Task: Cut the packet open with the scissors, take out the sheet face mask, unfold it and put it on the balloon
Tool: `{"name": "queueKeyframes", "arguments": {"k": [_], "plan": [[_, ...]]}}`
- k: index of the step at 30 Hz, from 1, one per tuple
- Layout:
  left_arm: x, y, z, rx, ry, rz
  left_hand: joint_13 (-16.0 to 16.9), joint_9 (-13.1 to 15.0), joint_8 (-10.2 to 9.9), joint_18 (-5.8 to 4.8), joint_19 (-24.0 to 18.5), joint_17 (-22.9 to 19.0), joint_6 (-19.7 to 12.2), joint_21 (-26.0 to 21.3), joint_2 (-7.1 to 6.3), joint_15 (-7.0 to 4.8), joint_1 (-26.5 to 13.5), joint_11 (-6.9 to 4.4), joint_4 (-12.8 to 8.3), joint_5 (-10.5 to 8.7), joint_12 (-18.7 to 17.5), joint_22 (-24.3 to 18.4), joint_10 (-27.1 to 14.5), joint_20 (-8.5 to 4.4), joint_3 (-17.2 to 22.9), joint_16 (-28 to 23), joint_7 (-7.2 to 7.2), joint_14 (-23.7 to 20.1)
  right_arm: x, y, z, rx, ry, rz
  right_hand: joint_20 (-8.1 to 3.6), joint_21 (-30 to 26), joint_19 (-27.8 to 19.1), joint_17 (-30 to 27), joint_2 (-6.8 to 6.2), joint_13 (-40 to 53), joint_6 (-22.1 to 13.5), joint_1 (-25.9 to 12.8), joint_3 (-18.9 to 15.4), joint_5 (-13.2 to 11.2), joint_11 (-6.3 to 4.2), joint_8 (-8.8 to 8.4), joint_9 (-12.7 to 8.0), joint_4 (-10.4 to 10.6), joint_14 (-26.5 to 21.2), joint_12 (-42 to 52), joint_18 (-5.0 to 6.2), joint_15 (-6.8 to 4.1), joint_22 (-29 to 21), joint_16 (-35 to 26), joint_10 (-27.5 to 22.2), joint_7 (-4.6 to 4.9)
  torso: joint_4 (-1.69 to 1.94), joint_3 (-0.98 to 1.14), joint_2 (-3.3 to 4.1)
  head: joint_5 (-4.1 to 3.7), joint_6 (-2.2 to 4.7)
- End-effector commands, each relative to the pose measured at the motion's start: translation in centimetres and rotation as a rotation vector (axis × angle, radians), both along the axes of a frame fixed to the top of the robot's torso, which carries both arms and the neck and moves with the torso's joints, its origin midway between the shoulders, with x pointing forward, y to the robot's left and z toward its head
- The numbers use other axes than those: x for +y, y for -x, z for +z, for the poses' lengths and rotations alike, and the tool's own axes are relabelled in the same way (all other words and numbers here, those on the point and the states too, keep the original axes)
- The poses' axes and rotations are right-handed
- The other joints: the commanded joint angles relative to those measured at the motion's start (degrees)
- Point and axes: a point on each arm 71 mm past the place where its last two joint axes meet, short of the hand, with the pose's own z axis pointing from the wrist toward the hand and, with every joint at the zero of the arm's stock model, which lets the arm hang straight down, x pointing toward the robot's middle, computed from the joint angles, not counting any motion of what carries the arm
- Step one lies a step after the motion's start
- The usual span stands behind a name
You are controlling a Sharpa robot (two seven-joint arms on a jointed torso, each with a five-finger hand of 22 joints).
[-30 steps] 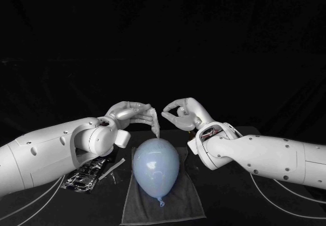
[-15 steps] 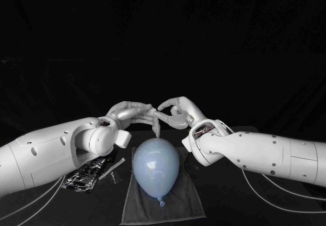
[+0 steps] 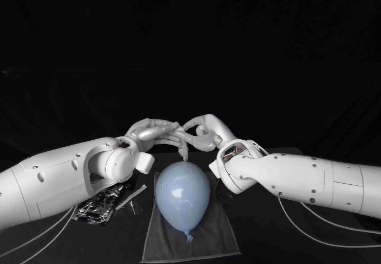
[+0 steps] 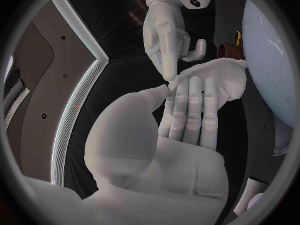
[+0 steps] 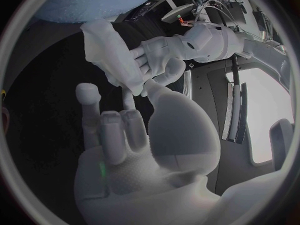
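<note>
A pale blue balloon (image 3: 183, 190) lies lengthwise on a grey towel (image 3: 216, 237). Above its far end my two hands meet. My left hand (image 3: 151, 132) holds the folded white sheet mask (image 3: 183, 147), whose lower end hangs down to just over the balloon's tip. My right hand (image 3: 206, 131) has its thumb and a finger at the mask's upper edge, pinching it beside the left fingers. The left wrist view shows the mask (image 4: 215, 75) across my left hand (image 4: 181, 130), with the right hand (image 4: 165, 35) reaching to its corner. From the right wrist, my right hand (image 5: 137, 145) touches the mask (image 5: 106, 45).
The cut silver packet (image 3: 97, 207) lies on the black table to the balloon's left, under my left arm, with a thin pale strip (image 3: 132, 196) beside it. The balloon (image 4: 275, 60) is close under both hands.
My right hand moved left from a few centimetres away until its fingertips met the left hand at the mask. The left hand and the balloon stayed put.
</note>
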Motion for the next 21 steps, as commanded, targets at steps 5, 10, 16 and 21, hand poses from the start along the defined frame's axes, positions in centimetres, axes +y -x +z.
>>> {"name": "queueKeyframes", "arguments": {"k": [5,10,16,21], "plan": [[-0.41,0.17,0.22,-0.015,0.008,-0.029,-0.09,1.61,0.18,1.06,-0.42,0.08,0.37,0.32,0.53,-0.19,-0.14,0.13,-1.94,0.2,-0.26,0.08,0.39,0.02,1.46,-0.19,-0.11,0.27,0.24,0.06,0.14,-0.003,-0.019,-0.001,-0.55,1.72,1.43,9.53,2.17,10.46,3.02,2.44,-0.69,-0.24,-0.94,0.92,0.53,0.37,3.33,0.88,0.08,-0.71,1.64,0.61,3.29,-0.88,-0.04,0.01,0.0,-0.01,-0.06],[-0.41,0.17,0.21,-0.015,0.007,-0.029,-0.09,1.64,0.17,1.05,-0.45,0.08,0.36,0.37,0.53,-0.18,-0.18,0.14,-2.01,0.2,-0.29,0.11,0.39,0.01,1.5,-0.22,-0.11,0.26,0.23,0.17,0.26,-0.015,-0.029,-0.001,-1.14,2.96,2.28,10.17,3.83,11.12,4.77,4.53,-0.31,-0.24,-1.84,1.92,0.98,0.15,3.69,1.44,-0.1,-1.45,2.06,0.76,3.73,-1.91,-0.01,0.0,-0.03,-0.07,-0.07],[-0.34,0.12,0.2,-0.015,0.005,-0.026,-0.09,1.64,0.17,1.05,-0.45,0.08,0.36,0.37,0.53,-0.18,-0.18,0.14,-2.01,0.2,-0.29,0.11,0.39,0.01,1.5,-0.22,-0.11,0.26,0.13,0.29,0.38,-0.028,-0.037,-0.001,-1.89,4.1,3.07,10.95,5.62,11.91,5.53,8.22,1.25,-0.22,-2.76,2.72,1.43,-1.58,4.11,2.09,-0.31,-2.25,2.47,0.92,4.24,-2.87,-0.01,-0.01,0.0,-0.1,-0.02],[-0.26,0.08,0.18,-0.015,0.003,-0.023,-0.09,1.64,0.17,1.05,-0.45,0.08,0.36,0.37,0.53,-0.18,-0.18,0.14,-2.01,0.2,-0.29,0.11,0.39,0.01,1.5,-0.22,-0.11,0.26,-0.04,0.32,0.43,-0.034,-0.041,-0.006,-2.33,4.76,3.51,11.22,6.15,12.19,5.67,10.49,2.58,-0.22,-3.12,3.34,1.83,-3.3,4.27,2.31,-0.45,-2.66,2.73,0.98,4.42,-3.24,-0.02,0.0,0.01,-0.14,0.01]]}}
